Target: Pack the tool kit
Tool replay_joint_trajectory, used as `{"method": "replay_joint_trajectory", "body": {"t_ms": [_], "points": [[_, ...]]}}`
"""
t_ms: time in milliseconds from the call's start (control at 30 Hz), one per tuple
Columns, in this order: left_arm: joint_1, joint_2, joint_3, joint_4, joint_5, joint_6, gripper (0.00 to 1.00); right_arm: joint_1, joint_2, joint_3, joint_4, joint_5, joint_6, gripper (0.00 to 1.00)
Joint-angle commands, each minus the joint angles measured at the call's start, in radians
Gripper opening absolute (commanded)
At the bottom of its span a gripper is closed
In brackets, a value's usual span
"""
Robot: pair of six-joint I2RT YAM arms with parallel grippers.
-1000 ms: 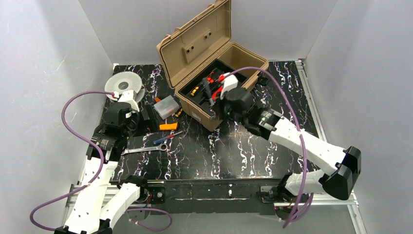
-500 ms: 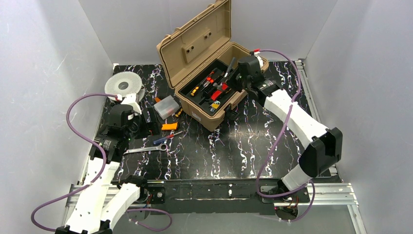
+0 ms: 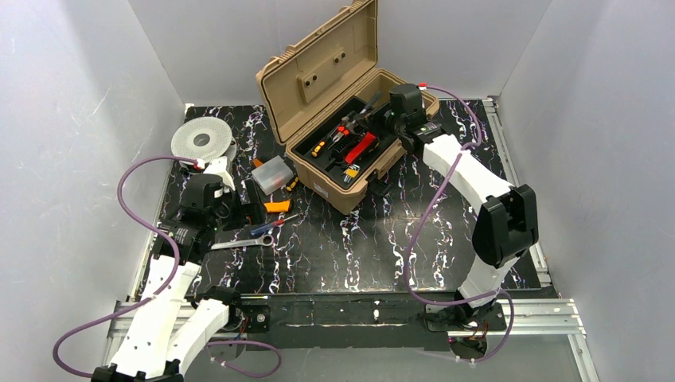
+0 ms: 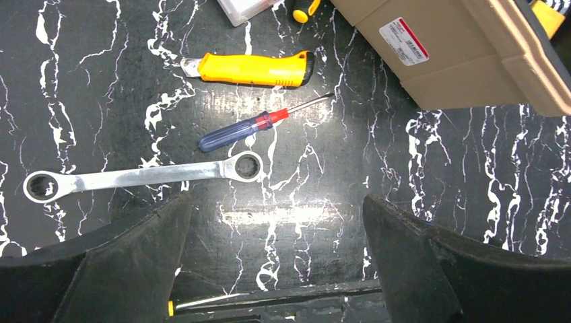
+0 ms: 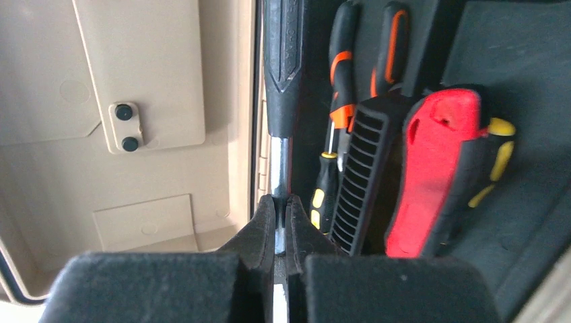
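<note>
The right jaws are pinched shut on the bare steel shaft of a black-handled hammer [image 5: 283,60], gripping it low near the handle so the tool hangs out ahead of them and can be laid lengthwise. They hold it over the back edge of the black inner tray [image 5: 512,60], right beside the hinge line of the large tan hard-plastic toolbox [image 3: 318,72]. The toolbox stands at the far side of the black, white-veined table [image 3: 382,239] with its lid thrown back, which leaves the tray reachable from above. Slim orange-and-black screwdrivers [image 5: 343,67] and a red-handled tool [image 5: 438,168] already lie in the tray next to the held hammer, so it is probably bound for the free strip along the hinge side. The left jaws stand wide open, gripping nothing, well above the loose tools lying close together on the table in front of the toolbox. These are a long silver ratcheting wrench [image 4: 141,176], a blue-handled screwdriver with a red collar [image 4: 249,128] and an orange utility knife [image 4: 252,67]. That stance suits a straight drop onto the wrench, which looks like the next pick.
</note>
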Motion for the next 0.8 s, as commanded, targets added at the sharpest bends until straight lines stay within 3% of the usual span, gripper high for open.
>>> {"method": "replay_joint_trajectory", "body": {"t_ms": [0,400,467,533,600,767], "points": [[0.007,0.006,-0.010,0.016,-0.051,0.003,0.99,0.028,0.029,0.061,0.152,-0.046,0.059,0.01],[0.006,-0.001,-0.054,0.028,-0.016,-0.042,1.00,0.083,0.170,0.096,0.275,-0.102,0.118,0.02],[0.007,-0.011,-0.063,0.026,-0.013,-0.049,1.00,0.085,0.176,0.083,0.295,-0.102,0.129,0.12],[0.006,-0.023,-0.069,0.024,-0.013,-0.052,1.00,0.087,0.170,0.074,0.284,-0.092,0.139,0.45],[0.007,-0.029,-0.072,0.023,-0.016,-0.057,1.00,0.087,0.153,0.053,0.283,-0.079,0.141,0.65],[0.006,-0.023,-0.074,0.018,-0.017,-0.093,1.00,0.087,0.079,-0.009,0.277,-0.031,0.121,0.77]]}}
